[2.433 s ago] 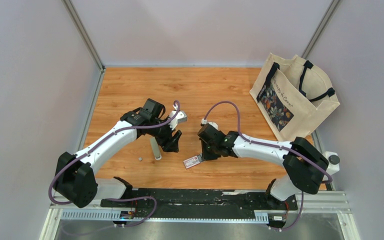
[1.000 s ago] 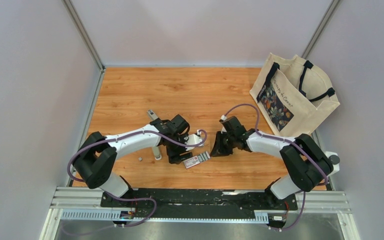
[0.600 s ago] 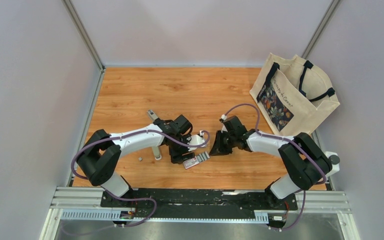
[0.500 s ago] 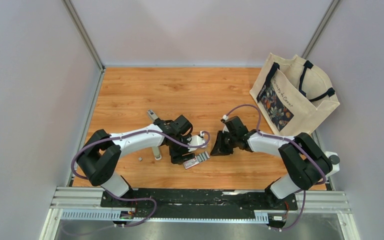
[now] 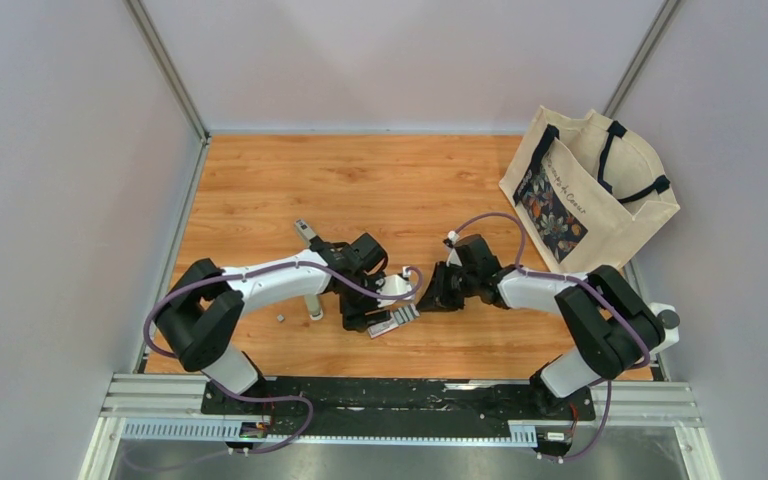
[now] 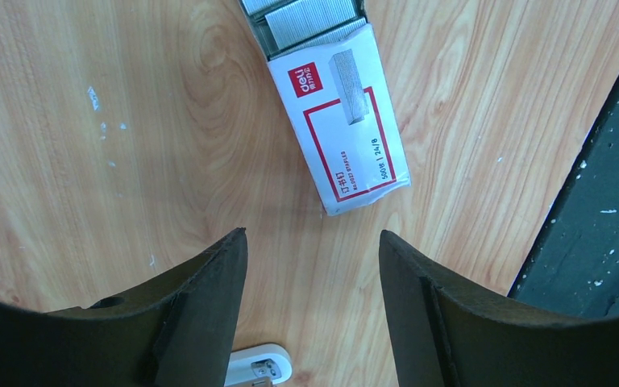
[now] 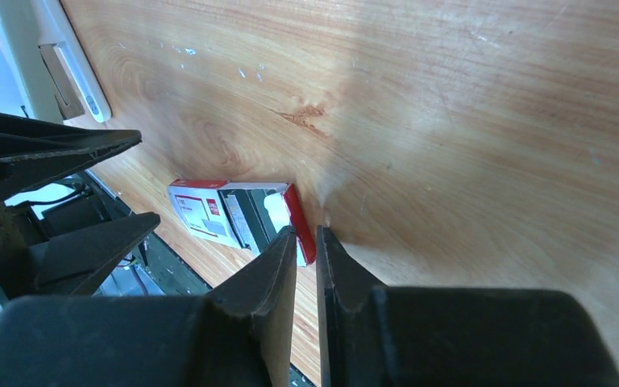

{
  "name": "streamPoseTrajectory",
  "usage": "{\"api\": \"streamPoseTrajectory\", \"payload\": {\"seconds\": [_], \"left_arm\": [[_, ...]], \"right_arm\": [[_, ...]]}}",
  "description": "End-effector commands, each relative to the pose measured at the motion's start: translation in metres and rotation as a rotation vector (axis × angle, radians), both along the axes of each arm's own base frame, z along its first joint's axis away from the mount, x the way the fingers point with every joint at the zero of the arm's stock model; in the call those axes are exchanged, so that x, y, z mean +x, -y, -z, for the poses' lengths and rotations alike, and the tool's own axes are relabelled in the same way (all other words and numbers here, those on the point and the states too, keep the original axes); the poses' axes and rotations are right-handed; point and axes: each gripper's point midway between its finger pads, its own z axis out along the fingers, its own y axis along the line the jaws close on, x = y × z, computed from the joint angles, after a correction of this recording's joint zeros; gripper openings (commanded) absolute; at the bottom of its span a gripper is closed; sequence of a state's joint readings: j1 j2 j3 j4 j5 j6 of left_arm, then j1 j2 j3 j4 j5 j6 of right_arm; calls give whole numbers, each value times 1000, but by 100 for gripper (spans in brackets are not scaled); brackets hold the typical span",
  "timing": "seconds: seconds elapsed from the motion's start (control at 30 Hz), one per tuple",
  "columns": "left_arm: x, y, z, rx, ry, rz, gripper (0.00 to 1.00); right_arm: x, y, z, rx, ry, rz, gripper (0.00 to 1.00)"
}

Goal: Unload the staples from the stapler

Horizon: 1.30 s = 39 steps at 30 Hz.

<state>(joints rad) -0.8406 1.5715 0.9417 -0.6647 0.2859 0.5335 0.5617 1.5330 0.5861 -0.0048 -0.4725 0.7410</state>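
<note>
The white stapler (image 5: 312, 300) lies on the wooden table, partly under my left arm; it also shows in the right wrist view (image 7: 68, 68), and its end shows in the left wrist view (image 6: 259, 364). A tiny grey staple bit (image 5: 279, 317) lies left of it. A red-and-white box (image 6: 338, 133) has its tray slid out, showing grey staple strips (image 6: 306, 12). My left gripper (image 6: 313, 234) is open and empty, hovering just short of the box (image 5: 392, 320). My right gripper (image 7: 306, 230) is shut, its tips at the box's red end flap (image 7: 300, 218); I cannot tell whether it pinches it.
A beige tote bag (image 5: 590, 190) stands at the back right. A black rail (image 5: 400, 395) runs along the near table edge, close to the box. Grey walls enclose the table on three sides.
My left gripper has come in to the box, whose tray now sticks out. In the last half second both my grippers barely moved.
</note>
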Motion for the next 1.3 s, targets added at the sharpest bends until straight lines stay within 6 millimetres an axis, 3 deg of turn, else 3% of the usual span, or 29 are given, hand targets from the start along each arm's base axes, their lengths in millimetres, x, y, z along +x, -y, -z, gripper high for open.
{"api": "streamPoseTrajectory", "payload": {"seconds": [0.0, 0.87, 1.27], "left_arm": [[0, 7, -1, 0, 7, 37, 69], [5, 20, 3, 54, 39, 64, 68], [-9, 4, 10, 105, 8, 123, 66]], "right_arm": [[7, -3, -8, 61, 21, 16, 18], [3, -5, -3, 97, -4, 20, 10], [4, -7, -5, 94, -2, 18, 9]]}}
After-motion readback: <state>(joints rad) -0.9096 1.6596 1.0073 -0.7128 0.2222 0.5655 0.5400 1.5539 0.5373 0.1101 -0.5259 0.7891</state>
